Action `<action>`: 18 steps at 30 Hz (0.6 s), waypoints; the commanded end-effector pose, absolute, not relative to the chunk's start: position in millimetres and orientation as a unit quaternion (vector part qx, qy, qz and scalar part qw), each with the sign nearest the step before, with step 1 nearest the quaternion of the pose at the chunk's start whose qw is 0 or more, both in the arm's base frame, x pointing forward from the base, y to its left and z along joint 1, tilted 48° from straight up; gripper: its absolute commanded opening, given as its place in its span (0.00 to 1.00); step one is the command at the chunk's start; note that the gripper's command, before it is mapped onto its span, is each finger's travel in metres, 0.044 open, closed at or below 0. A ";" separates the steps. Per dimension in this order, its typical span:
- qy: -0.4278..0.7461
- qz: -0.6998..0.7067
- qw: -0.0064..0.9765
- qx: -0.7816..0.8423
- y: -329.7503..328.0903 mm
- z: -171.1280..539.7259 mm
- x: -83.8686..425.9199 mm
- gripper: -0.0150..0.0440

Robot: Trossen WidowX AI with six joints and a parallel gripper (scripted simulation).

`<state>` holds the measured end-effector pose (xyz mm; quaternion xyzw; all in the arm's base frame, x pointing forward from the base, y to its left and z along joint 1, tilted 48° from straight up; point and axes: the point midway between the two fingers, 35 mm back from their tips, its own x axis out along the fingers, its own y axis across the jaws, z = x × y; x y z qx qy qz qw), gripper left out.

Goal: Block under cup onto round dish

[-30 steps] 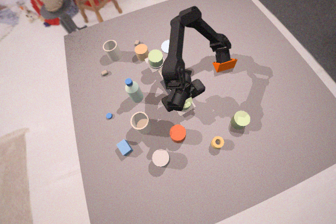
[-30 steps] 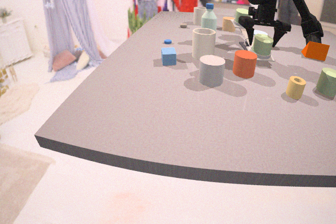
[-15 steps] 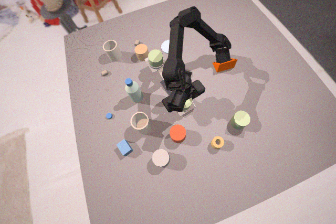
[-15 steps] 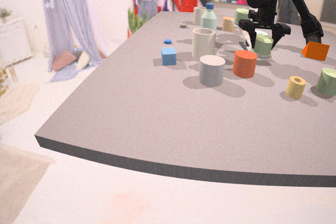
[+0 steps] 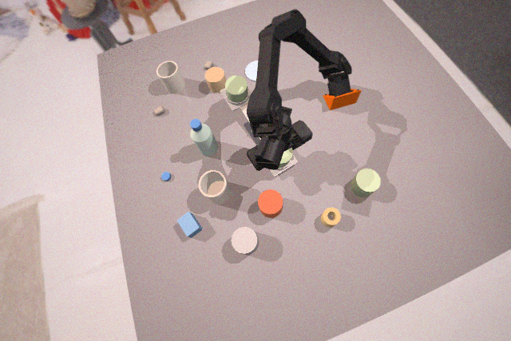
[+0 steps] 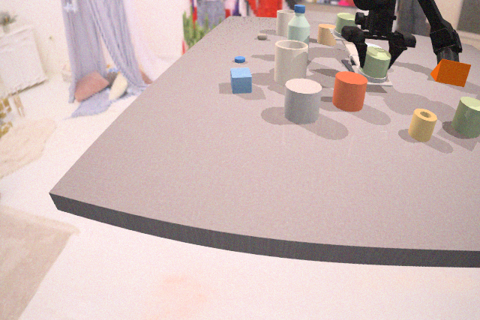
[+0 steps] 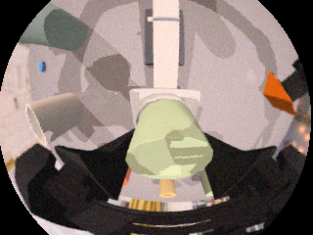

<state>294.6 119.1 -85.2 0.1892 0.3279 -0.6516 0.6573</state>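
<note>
Gripper (image 6: 378, 61) (image 7: 166, 132) clamped on green cup at balance's near end (image 5: 284, 158) (image 6: 376, 61) (image 7: 168, 139), one finger each side. Cup upright, sits on the end plate of the balance (image 5: 292, 164) (image 6: 383, 83) (image 7: 195, 98). Other green cup (image 5: 236, 89) (image 6: 345, 23) stands on far end, gripper well apart from it. Block under a cup: hidden, can't tell which. Pale round dish (image 5: 251, 70) partly behind arm in top view, near the far cup; no cup above the part that shows. Orange-red cylinder (image 5: 270, 202) (image 6: 349, 91) near the held cup, not touching. Bottle (image 5: 204, 137) (image 6: 298, 30) upright on tabletop (image 5: 198, 287) (image 6: 232, 177), off to one side of balance. Blue cube (image 5: 189, 224) (image 6: 241, 80) well apart from balance.
</note>
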 end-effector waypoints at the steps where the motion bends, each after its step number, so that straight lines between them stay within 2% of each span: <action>1: 0.327 -0.647 0.661 0.196 127.2 -80.5 298.3 0.25; 18: 0.329 -0.641 0.663 0.201 144.4 -66.5 302.0 0.25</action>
